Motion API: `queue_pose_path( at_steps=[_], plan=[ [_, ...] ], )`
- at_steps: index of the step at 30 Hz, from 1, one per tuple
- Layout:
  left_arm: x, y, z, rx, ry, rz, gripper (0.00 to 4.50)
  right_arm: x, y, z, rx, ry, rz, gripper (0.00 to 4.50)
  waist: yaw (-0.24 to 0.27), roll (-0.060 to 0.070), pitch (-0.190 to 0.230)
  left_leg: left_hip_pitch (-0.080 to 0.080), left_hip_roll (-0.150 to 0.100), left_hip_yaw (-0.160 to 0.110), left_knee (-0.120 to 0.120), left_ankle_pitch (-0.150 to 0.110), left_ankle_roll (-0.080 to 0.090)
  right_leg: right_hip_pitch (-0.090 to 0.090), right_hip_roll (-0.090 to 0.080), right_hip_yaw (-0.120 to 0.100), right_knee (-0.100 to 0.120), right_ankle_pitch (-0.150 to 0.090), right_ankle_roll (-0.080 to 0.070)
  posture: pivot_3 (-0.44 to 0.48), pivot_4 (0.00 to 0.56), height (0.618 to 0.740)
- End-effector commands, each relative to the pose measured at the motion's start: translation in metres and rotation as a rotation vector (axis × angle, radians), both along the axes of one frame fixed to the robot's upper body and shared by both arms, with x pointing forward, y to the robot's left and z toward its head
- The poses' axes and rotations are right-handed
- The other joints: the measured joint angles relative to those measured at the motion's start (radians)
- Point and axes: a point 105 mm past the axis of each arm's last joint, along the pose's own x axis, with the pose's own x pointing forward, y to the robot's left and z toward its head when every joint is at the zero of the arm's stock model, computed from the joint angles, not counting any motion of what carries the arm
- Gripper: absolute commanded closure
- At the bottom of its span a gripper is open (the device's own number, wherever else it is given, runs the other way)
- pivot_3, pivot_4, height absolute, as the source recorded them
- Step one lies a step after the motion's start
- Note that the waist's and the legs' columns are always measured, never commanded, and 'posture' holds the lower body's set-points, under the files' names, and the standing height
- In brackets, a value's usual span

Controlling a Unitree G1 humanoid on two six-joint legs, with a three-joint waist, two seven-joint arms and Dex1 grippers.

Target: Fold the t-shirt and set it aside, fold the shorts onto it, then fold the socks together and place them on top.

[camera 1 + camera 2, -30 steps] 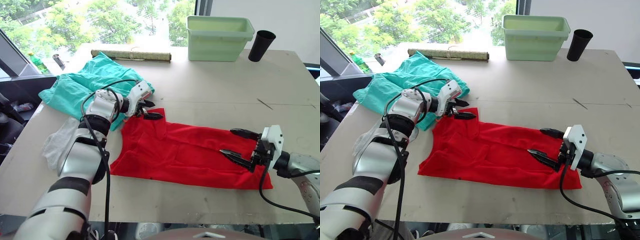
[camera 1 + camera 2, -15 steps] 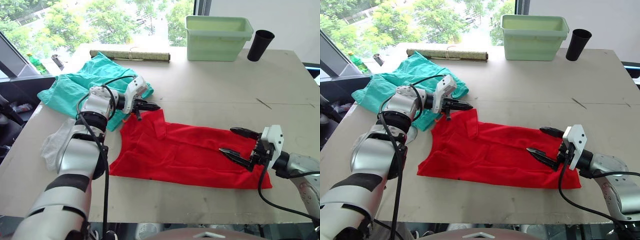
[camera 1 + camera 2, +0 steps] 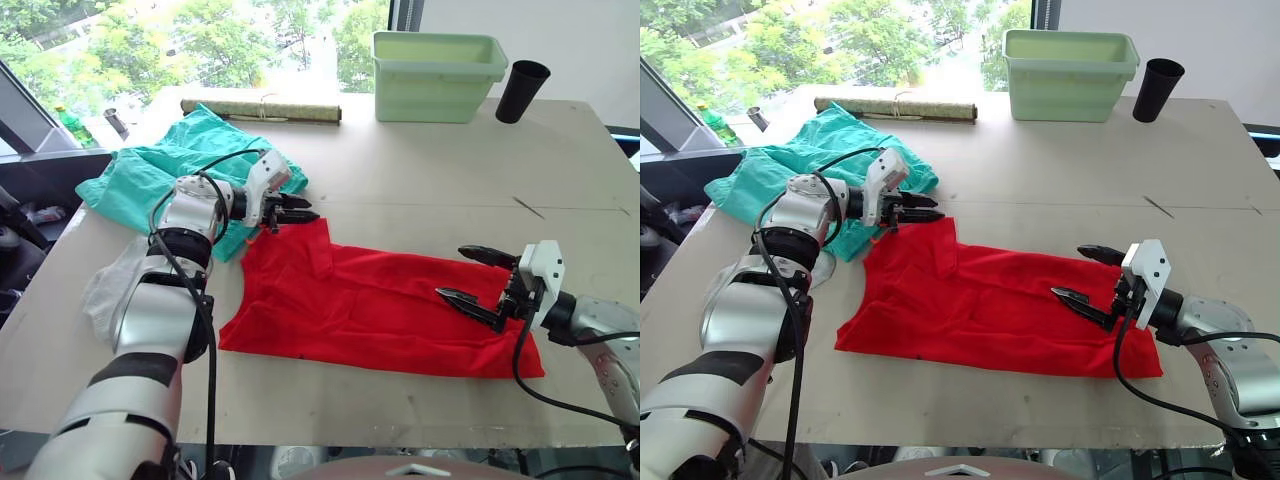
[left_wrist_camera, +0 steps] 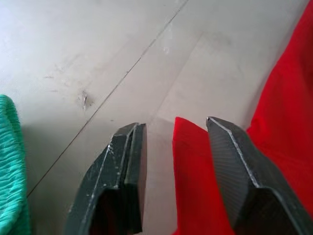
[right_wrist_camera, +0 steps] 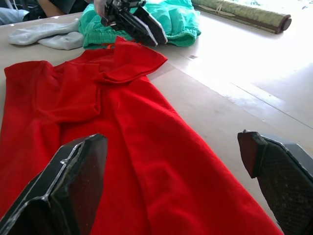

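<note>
Red thin fabric, the t-shirt (image 3: pixel 370 305), lies spread across the middle of the pale table (image 3: pixel 420 180), running from centre-left to lower right in the head views, with some folds and a flap turned over near its upper-left corner. At that corner the left gripper (image 3: pixel 296 209) hovers with its two black fingers (image 4: pixel 122 181) parted a little; in the left wrist view a red corner of the shirt sits in the gap between them, though whether the pads actually press on it is hard to say. Toward the right of the frame the right gripper (image 3: pixel 478 275) is held over the shirt's far end, its fingers (image 5: pixel 73 186) spread wide apart with nothing between them but the cloth below. Teal-green, rumpled, the shorts (image 3: pixel 170 165) lie in the upper left of the frame, just beside the shirt's corner and partly behind the left arm. Light-grey socks (image 3: pixel 115 285) rest at the left edge, below the shorts and near the table's rim. Along the top stand a rolled mat (image 3: pixel 262 110), a pale green tub (image 3: pixel 437 75) and a black cup (image 3: pixel 522 90).
</note>
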Motion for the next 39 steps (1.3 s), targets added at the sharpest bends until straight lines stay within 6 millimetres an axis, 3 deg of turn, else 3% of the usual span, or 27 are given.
queue_pose_path(
  at_steps=[1, 6, 17, 19, 21, 22, 23, 26, 32, 39],
  plan=[
    [0.009, -0.006, 0.009, 0.036, -0.048, 0.012, 2.49, -0.003, 0.003, 0.010, 0.000, -0.050, 0.007, 0.00, 0.000, 0.000, 0.000, 0.000, 0.000, 0.000, 0.000, 0.000, 0.000, 0.000, 0.000, 0.000, 0.000, 0.000, 0.000, 0.000, 0.150, 0.737],
    [0.014, -0.011, 0.003, 0.043, -0.027, 0.048, 2.49, -0.004, 0.002, 0.012, 0.008, -0.053, -0.007, 0.00, 0.001, 0.000, 0.000, 0.000, 0.000, 0.000, 0.000, 0.000, 0.000, 0.000, 0.000, 0.000, 0.000, 0.000, 0.000, 0.000, 0.150, 0.737],
    [0.004, -0.011, -0.018, 0.101, 0.075, 0.006, 2.49, -0.006, 0.000, 0.011, 0.002, -0.054, -0.022, 0.00, 0.001, -0.001, 0.000, 0.000, 0.000, 0.000, 0.000, 0.000, 0.000, 0.000, 0.000, 0.000, 0.000, 0.000, 0.000, 0.000, 0.150, 0.737],
    [0.004, -0.011, -0.019, 0.112, 0.069, 0.007, 2.85, -0.006, 0.000, 0.011, 0.001, -0.055, -0.024, 0.00, 0.001, -0.001, 0.000, 0.000, 0.000, 0.000, 0.000, 0.000, 0.000, 0.000, 0.000, 0.000, 0.000, 0.000, 0.000, 0.000, 0.150, 0.737],
    [0.005, -0.011, -0.020, 0.116, 0.065, 0.009, 3.61, -0.006, 0.000, 0.011, -0.001, -0.056, -0.025, 0.00, 0.001, -0.001, 0.000, 0.000, 0.000, 0.000, 0.000, 0.000, 0.000, 0.000, 0.000, 0.000, 0.000, 0.000, 0.000, 0.000, 0.150, 0.737],
    [0.004, -0.012, -0.020, 0.117, 0.066, 0.006, 4.20, -0.005, 0.000, 0.011, -0.002, -0.057, -0.027, 0.00, 0.001, -0.001, 0.000, 0.000, 0.000, 0.000, 0.000, 0.000, 0.000, 0.000, 0.000, 0.000, 0.000, 0.000, 0.000, 0.000, 0.150, 0.737],
    [0.004, -0.011, -0.020, 0.119, 0.066, 0.003, 4.41, -0.005, 0.000, 0.011, -0.003, -0.057, -0.027, 0.00, 0.001, -0.001, 0.000, 0.000, 0.000, 0.000, 0.000, 0.000, 0.000, 0.000, 0.000, 0.000, 0.000, 0.000, 0.000, 0.000, 0.150, 0.737],
    [0.004, -0.011, -0.021, 0.117, 0.064, -0.002, 4.41, -0.004, -0.002, 0.011, -0.005, -0.057, -0.030, 0.00, 0.001, -0.001, 0.000, 0.000, 0.000, 0.000, 0.000, 0.000, 0.000, 0.000, 0.000, 0.000, 0.000, 0.000, 0.000, 0.000, 0.150, 0.737],
    [0.004, -0.009, -0.012, 0.061, 0.047, 0.004, 4.41, -0.003, -0.001, 0.010, -0.004, -0.058, -0.028, 0.00, 0.000, -0.001, 0.000, 0.000, 0.000, 0.000, 0.000, 0.000, 0.000, 0.000, 0.000, 0.000, 0.000, 0.000, 0.000, 0.000, 0.150, 0.737],
    [0.005, -0.006, 0.026, -0.122, 0.036, -0.001, 4.41, -0.001, 0.000, 0.009, -0.002, -0.059, -0.024, 0.00, -0.001, -0.001, 0.000, 0.000, 0.000, 0.000, 0.000, 0.000, 0.000, 0.000, 0.000, 0.000, 0.000, 0.000, 0.000, 0.000, 0.150, 0.737]
  ],
)
